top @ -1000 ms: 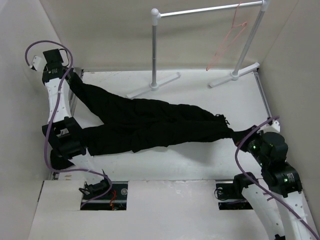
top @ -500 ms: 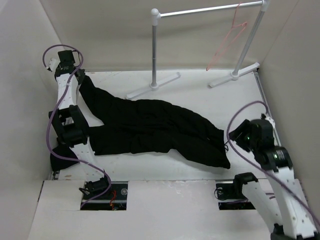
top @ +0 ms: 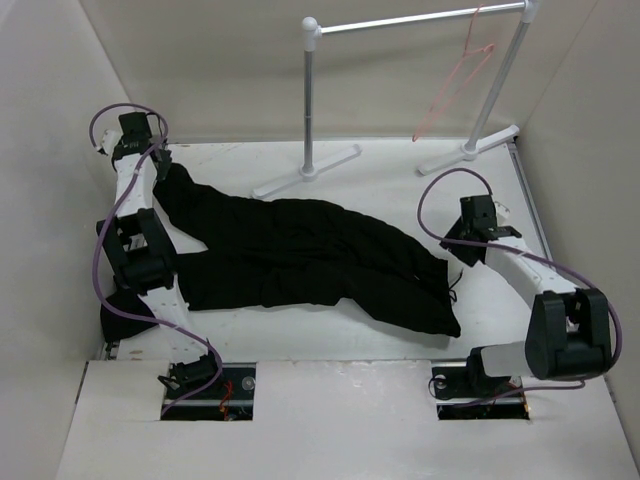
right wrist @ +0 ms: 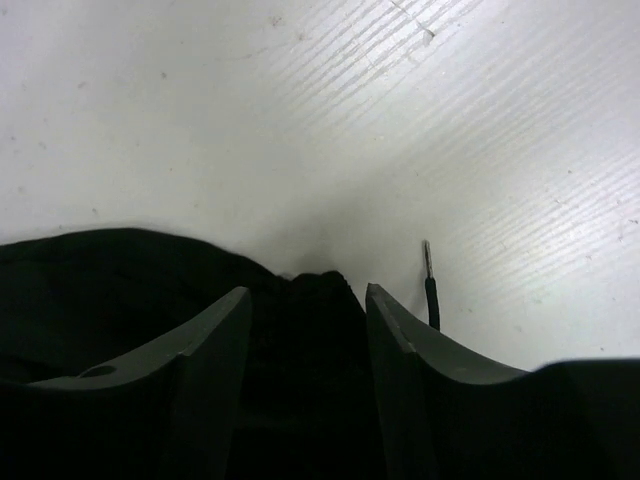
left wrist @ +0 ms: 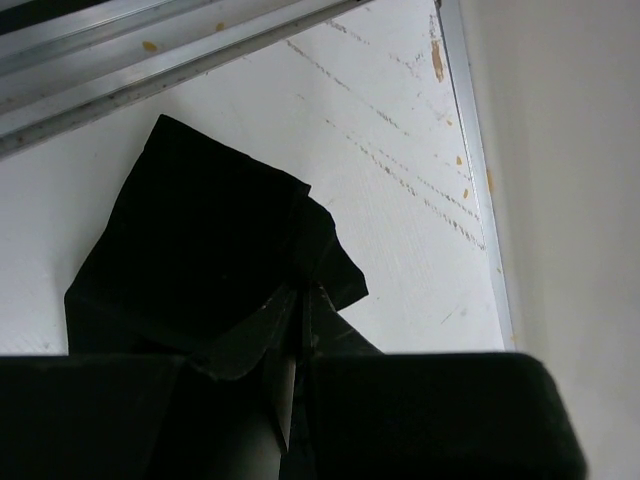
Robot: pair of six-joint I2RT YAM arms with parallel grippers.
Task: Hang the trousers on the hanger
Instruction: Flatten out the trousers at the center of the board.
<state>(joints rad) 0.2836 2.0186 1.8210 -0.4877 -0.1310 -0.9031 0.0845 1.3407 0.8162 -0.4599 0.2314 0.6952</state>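
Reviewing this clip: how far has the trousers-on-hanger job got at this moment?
Early. Done: nothing is on the hanger, which hangs bare on the white rack. In hand: the trousers lie spread on the table; the left end effector is shut on a leg end, the right end effector is open, astride the opposite end. Left: grip, lift, drape over the hanger.

Black soft fabric trousers (top: 300, 255) lie spread across the white counter (top: 400, 190), one leg reaching the left gripper (top: 158, 165) in the far corner. The right gripper (top: 458, 248) sits at the waist end. A thin pink wire hanger (top: 447, 92) hangs on the white tubular rack (top: 310, 100) behind.
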